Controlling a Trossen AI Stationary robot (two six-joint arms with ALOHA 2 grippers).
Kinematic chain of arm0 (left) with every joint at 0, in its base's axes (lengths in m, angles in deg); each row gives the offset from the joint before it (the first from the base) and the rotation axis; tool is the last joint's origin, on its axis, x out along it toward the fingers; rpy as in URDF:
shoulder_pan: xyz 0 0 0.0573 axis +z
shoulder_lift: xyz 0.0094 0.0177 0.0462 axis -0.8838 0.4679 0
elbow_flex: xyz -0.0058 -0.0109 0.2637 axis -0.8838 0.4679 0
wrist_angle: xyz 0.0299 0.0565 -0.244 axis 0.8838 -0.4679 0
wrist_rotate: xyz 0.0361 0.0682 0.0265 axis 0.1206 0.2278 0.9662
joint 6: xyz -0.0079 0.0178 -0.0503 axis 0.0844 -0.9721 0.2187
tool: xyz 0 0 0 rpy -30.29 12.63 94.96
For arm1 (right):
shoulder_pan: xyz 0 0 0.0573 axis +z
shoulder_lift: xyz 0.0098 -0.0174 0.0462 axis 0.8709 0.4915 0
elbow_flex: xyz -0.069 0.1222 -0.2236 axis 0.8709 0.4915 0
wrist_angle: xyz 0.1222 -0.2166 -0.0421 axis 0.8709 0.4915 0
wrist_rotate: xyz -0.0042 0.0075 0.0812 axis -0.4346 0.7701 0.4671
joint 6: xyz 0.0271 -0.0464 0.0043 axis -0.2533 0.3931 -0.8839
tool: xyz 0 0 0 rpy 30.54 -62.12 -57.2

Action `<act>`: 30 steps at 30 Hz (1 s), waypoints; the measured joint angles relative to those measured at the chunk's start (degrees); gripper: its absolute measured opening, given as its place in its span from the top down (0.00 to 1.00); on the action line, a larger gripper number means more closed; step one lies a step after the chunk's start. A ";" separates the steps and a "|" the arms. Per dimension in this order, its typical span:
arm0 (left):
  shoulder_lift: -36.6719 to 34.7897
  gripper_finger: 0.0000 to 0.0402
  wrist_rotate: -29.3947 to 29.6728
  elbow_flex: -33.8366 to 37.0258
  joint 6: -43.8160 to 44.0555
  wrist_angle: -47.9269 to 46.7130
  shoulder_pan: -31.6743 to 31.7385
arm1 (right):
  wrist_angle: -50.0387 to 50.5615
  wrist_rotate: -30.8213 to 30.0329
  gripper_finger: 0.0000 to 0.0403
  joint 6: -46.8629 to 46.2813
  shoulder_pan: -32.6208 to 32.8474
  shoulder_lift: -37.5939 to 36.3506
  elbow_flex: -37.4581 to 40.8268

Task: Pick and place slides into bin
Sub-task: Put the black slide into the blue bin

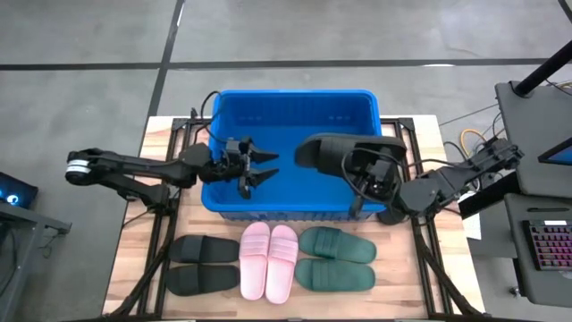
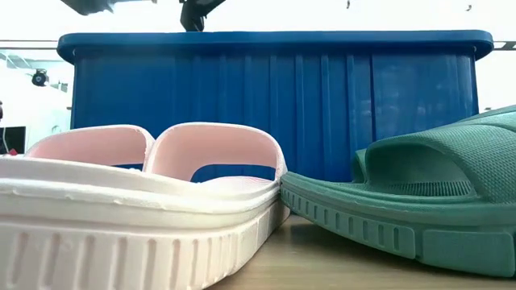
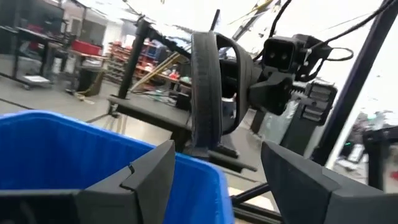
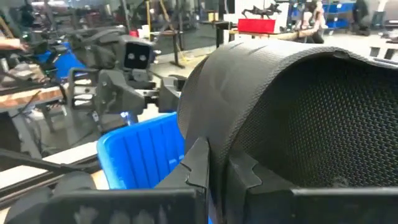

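The right gripper (image 1: 375, 172) holds a black slide (image 1: 344, 150) by its strap, jaws clenched, over the right side of the blue bin (image 1: 290, 103). The left gripper (image 1: 259, 167) hangs over the bin's left side, jaws spread and empty. Black (image 1: 202, 264), pink (image 1: 269, 259) and green (image 1: 336, 258) pairs lie on the table (image 1: 402, 291) near the bin.

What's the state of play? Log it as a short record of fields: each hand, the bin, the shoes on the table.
left hand: open, empty, over the bin
right hand: shut on a black slide, held over the bin's right side
bin: blue, floor bare where visible
on table: black pair, pink pair, green pair, side by side in front of the bin
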 joint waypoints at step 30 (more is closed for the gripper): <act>12.66 0.53 -6.57 -11.49 3.15 0.50 2.27 | -3.20 9.27 0.97 1.36 -1.85 0.82 0.00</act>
